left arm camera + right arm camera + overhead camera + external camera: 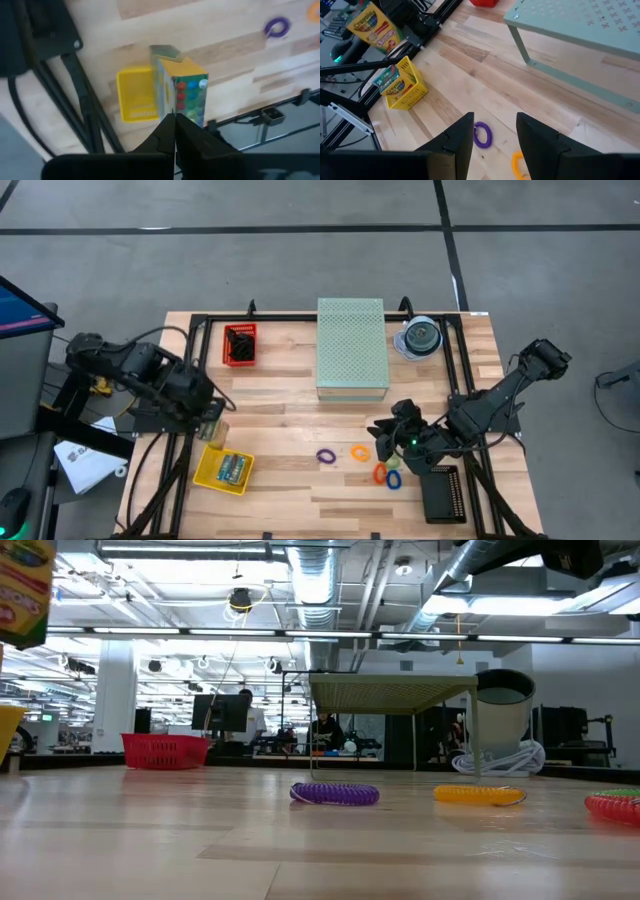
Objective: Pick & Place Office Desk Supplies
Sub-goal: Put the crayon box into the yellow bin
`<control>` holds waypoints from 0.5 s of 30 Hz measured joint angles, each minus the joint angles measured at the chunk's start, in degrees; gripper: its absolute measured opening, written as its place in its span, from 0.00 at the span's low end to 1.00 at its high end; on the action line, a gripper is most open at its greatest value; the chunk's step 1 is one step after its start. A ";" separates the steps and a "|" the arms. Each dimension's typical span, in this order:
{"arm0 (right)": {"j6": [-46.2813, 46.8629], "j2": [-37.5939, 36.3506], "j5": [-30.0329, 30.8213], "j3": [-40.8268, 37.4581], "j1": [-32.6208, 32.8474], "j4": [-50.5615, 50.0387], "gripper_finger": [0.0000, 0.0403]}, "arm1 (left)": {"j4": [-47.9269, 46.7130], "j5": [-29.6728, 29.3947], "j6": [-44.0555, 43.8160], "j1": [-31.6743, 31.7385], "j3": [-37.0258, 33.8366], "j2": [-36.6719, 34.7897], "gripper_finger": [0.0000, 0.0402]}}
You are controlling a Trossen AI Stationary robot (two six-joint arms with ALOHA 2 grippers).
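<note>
the wooden slatted table carries a pale green perforated box standing on thin legs at its far middle, with a round clear disc spindle wrapped in white cable just beside it and a small red mesh basket holding dark items on its other side. a black perforated block lies at the near right edge, under the right arm. black frame rails run along both sides of the table. near the left front sits a yellow mesh basket with a green-blue crayon packet lying inside it. the left gripper hangs just above and behind that basket, its jaws clamped on a yellow-green crayon box, which shows upright in the left wrist view with coloured dots on its face and the basket below it. the elastic loops lie loose on bare wood in front of the green box: a purple coiled loop, an orange coiled loop beside it, then a red-orange loop and a green loop touching each other nearer the right arm. the right gripper hovers over this cluster with its fingers parted and nothing between them; in the right wrist view the purple loop lies in the gap between the two dark fingers, lower on the table.
</note>
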 joint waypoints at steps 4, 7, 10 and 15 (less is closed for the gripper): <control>-0.51 0.00 0.00 0.00 0.41 0.01 0.36 | -0.02 0.42 -5.06 -5.67 0.00 1.62 0.00; -0.62 0.00 0.04 0.00 1.10 -0.05 0.36 | -0.07 0.44 -9.45 -9.75 0.00 2.84 0.00; -0.61 0.00 0.07 0.00 1.51 -0.44 0.36 | -0.11 0.42 -13.12 -13.24 0.00 4.28 0.00; -1.30 0.00 0.13 0.00 1.88 -0.27 0.36 | 0.08 0.13 -18.19 -17.94 -0.74 6.89 0.00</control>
